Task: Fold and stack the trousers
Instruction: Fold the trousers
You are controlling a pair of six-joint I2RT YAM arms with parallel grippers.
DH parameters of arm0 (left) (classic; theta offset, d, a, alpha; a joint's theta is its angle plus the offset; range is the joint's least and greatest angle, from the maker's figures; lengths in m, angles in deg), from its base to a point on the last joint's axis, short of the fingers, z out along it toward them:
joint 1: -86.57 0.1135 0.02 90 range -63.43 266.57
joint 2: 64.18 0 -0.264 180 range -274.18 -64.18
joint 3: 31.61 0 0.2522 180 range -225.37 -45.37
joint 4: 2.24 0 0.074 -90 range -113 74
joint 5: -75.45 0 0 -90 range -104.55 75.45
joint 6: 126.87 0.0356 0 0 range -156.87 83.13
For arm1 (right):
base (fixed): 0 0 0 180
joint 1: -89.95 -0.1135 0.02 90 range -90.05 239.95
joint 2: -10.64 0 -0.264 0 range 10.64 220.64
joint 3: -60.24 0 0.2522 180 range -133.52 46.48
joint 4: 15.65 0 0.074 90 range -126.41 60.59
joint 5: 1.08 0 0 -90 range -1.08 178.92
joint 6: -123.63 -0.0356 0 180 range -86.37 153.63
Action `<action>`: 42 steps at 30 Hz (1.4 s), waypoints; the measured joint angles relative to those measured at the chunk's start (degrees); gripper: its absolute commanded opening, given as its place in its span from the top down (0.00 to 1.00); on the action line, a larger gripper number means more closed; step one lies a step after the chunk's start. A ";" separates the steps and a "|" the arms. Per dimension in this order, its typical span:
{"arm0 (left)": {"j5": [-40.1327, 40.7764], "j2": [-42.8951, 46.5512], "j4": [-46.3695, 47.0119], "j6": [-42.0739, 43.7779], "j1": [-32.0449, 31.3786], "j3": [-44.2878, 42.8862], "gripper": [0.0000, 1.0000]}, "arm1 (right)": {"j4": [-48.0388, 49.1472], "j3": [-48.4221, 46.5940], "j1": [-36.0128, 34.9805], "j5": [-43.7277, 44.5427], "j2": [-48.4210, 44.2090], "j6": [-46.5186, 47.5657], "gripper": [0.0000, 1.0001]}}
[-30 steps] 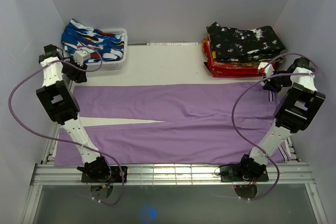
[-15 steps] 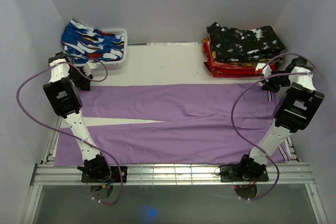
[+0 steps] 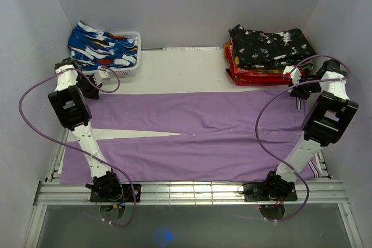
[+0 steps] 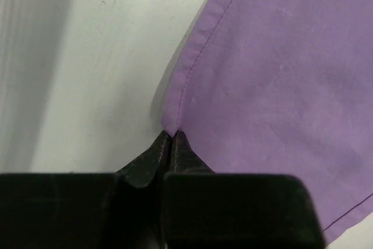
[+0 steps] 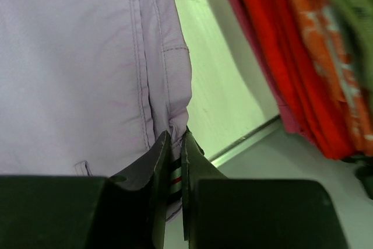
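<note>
Purple trousers (image 3: 197, 132) lie spread flat across the white table, legs to the left, waist to the right. My left gripper (image 3: 96, 88) is shut on the far hem corner of the upper leg; in the left wrist view the trousers (image 4: 280, 74) corner is pinched between the closed tips of the left gripper (image 4: 169, 135). My right gripper (image 3: 298, 90) is shut on the far waistband corner; the right wrist view shows the trousers (image 5: 76, 56) waistband with its striped trim caught in the right gripper (image 5: 176, 138).
A white basket (image 3: 125, 68) of blue patterned clothes stands at the back left. A stack of folded garments (image 3: 267, 53), black on top of red, sits at the back right, its red layers (image 5: 280, 45) close beside my right gripper. Side walls stand close to both arms.
My left gripper came down from beside the basket to the trouser leg's far hem corner and shut on it. The right gripper stayed shut on the waistband, barely shifting.
</note>
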 measured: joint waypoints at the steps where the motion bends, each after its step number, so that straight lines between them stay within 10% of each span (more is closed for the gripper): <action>1: -0.09 0.02 0.09 -0.33 0.00 0.00 1.00 | 0.00 -0.76 -0.09 -0.02 0.00 -0.72 0.92; 11: -5.27 6.45 7.58 -7.72 1.75 6.58 1.00 | -0.13 -4.20 -0.02 -2.51 -2.51 -6.29 0.92; 25: -16.92 51.93 7.04 2.71 23.08 48.41 1.00 | -9.99 20.17 18.34 -5.53 -32.24 15.80 0.92; 33: -3.41 53.29 0.44 15.41 36.46 68.91 1.00 | -15.19 34.60 28.02 6.38 -31.15 20.61 0.92; 42: 6.58 52.81 9.51 6.27 30.51 75.08 1.00 | -9.25 40.17 25.20 12.07 -27.56 21.42 0.92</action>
